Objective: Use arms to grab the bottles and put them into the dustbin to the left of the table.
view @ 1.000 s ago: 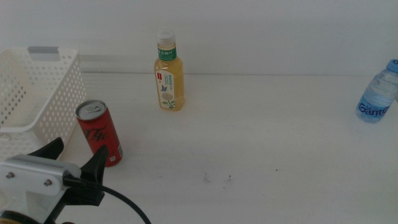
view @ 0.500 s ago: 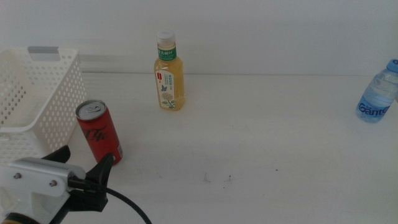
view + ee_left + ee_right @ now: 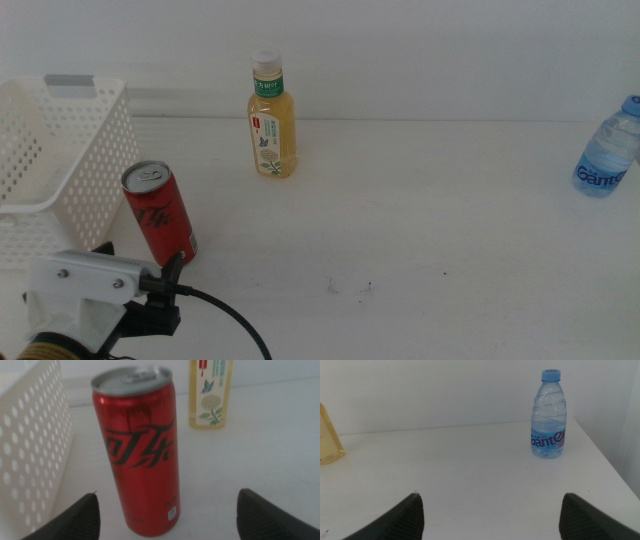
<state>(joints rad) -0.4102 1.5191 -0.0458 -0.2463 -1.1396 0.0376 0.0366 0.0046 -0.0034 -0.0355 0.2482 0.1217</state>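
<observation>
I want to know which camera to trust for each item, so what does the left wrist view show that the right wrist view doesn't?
Only the left wrist view shows the red cola can, standing between the open left hand, and the white dustbin beside it. Only the right wrist view shows the water bottle, upright and far ahead of the open right hand. Both show the yellow tea bottle and the table.

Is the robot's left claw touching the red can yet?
Apart. The left wrist view shows the left gripper open, with white table either side of the can.

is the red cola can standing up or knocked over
Upright. The red cola can stands on its base on the table, silver pull-tab top up, beside the white dustbin.
</observation>
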